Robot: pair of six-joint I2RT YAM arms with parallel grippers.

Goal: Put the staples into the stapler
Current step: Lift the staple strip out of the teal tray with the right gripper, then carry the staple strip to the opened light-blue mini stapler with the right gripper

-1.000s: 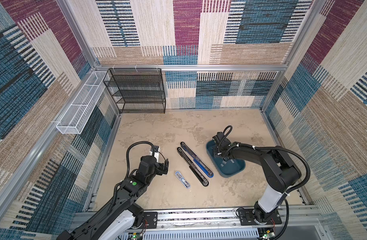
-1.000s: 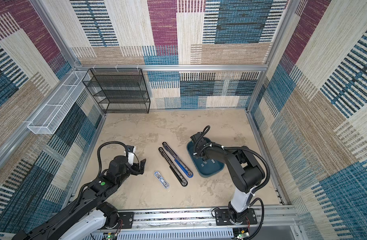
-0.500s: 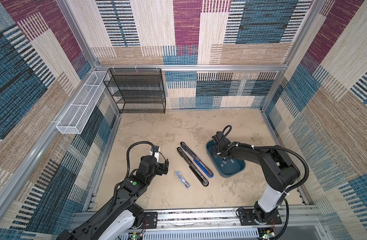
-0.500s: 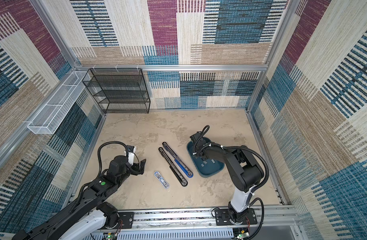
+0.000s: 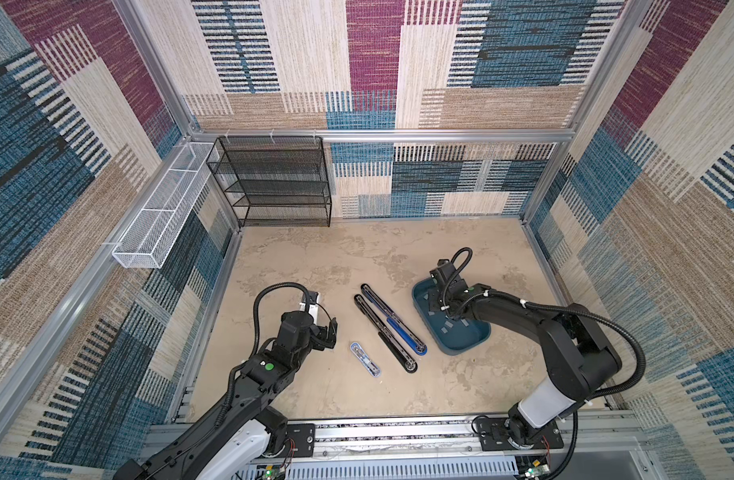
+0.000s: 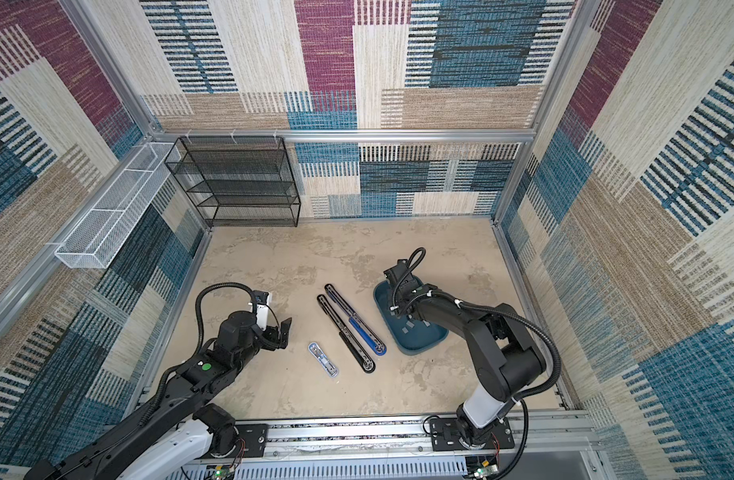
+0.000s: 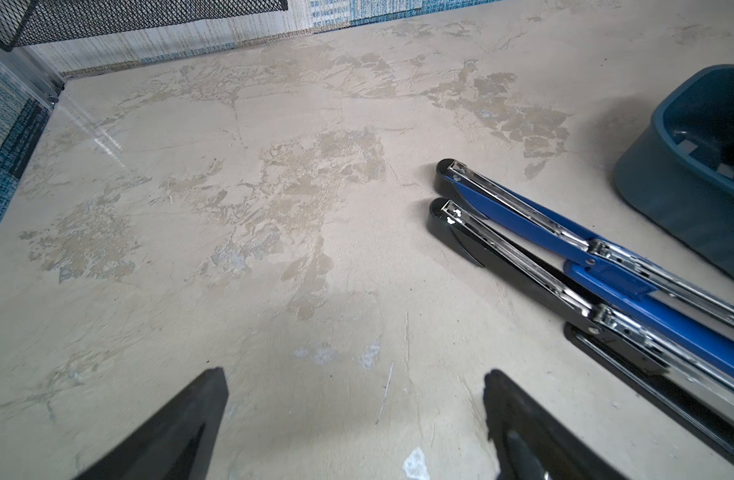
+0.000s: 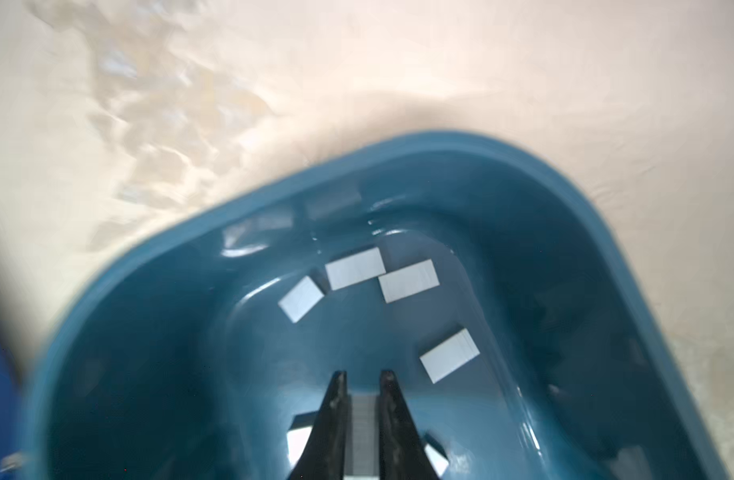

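Observation:
Two staplers lie folded open flat, side by side, mid-table: a black one (image 5: 384,332) (image 7: 523,266) and a blue one (image 5: 394,320) (image 7: 523,216). To their right stands a dark blue tray (image 5: 479,338) (image 8: 585,199) with several loose light-grey staples (image 8: 355,268) on its floor. My right gripper (image 8: 363,376) is down inside the tray, shut on one strip of staples (image 8: 363,424) that sits between its fingers. My left gripper (image 5: 330,330) (image 7: 355,372) hangs open over bare table left of the staplers, with nothing in it.
A small pale-blue and silver stapler-like object (image 5: 365,359) lies in front of the black stapler. A black mesh rack (image 5: 274,183) stands at the back left. A white wire basket (image 5: 162,208) hangs on the left wall.
The right gripper's jaws have closed the last bit onto the staple strip in the tray. The left arm has not moved.

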